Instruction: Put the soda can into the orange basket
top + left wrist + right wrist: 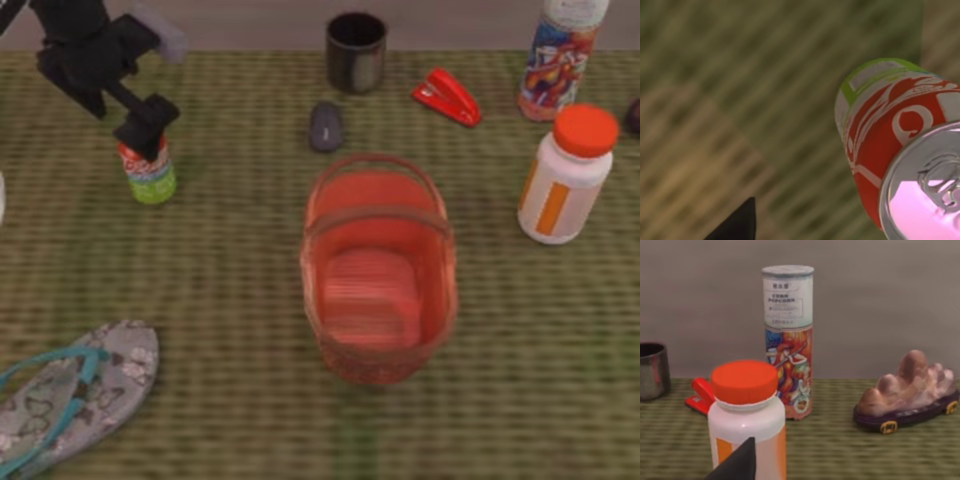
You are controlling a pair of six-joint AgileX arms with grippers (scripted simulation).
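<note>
The soda can (pixel 150 175), red above and lime-green below with a silver top, stands upright at the table's left rear. My left gripper (pixel 147 128) hovers right over it and hides its top in the top view. In the left wrist view the soda can (pixel 890 125) is close up at the right of the frame. One dark finger (pixel 737 226) stands well off to its side without touching it, so the gripper is open. The orange basket (pixel 378 340) with its hoop handle sits at the table's middle, nothing inside. My right gripper is outside the top view; one finger (pixel 740 462) shows, set wide.
Along the back stand a dark cup (pixel 356 50), a grey mouse (pixel 326 126), a red stapler (pixel 447 97) and a tall colourful can (pixel 560 60). A white bottle with orange cap (pixel 565 175) is at the right, a toy car (pixel 907 400) beyond it. A flip-flop (pixel 75 395) lies front left.
</note>
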